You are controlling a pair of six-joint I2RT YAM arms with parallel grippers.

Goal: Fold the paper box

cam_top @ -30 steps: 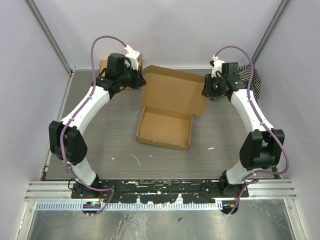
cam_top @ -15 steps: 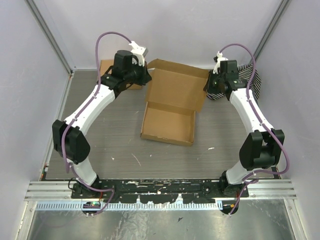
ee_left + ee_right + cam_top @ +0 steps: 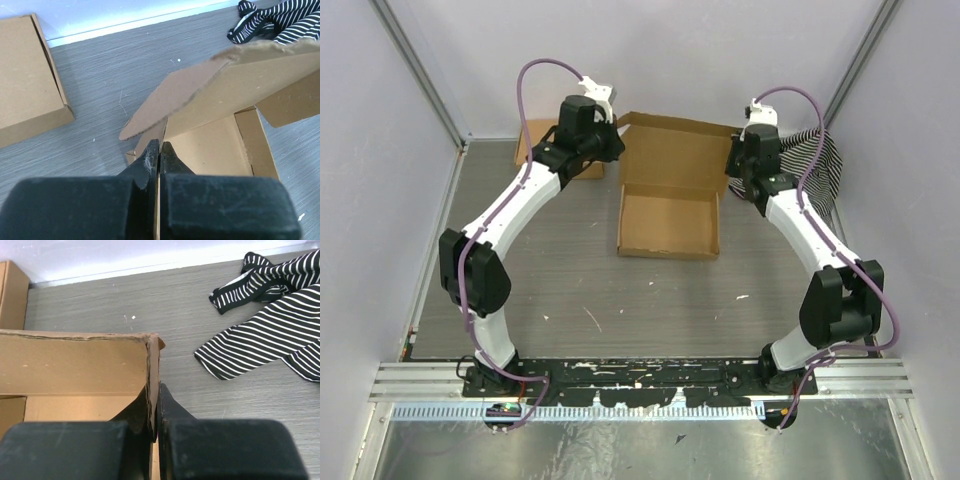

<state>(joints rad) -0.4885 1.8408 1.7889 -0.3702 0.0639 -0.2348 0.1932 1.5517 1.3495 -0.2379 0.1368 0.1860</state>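
The paper box point(image 3: 668, 222) lies open at the table's middle back, its shallow tray near me and its lid point(image 3: 677, 156) raised behind it. My left gripper point(image 3: 613, 143) is shut on the lid's left side flap; in the left wrist view point(image 3: 159, 146) a thin cardboard edge point(image 3: 172, 97) runs between the jaws. My right gripper point(image 3: 738, 165) is shut on the lid's right side flap; in the right wrist view point(image 3: 155, 388) the flap's corrugated edge point(image 3: 154, 360) stands between the jaws.
A smaller closed brown box point(image 3: 542, 150) sits at the back left, also in the left wrist view point(image 3: 27, 75). A black-and-white striped cloth point(image 3: 817, 160) lies at the back right, close to the right arm, also in the right wrist view point(image 3: 272, 325). Walls enclose the back and sides.
Both grippers have moved toward the back wall and closer together with the lid's flaps in them. The lid has risen more upright and the box has turned square to the table and slid back.
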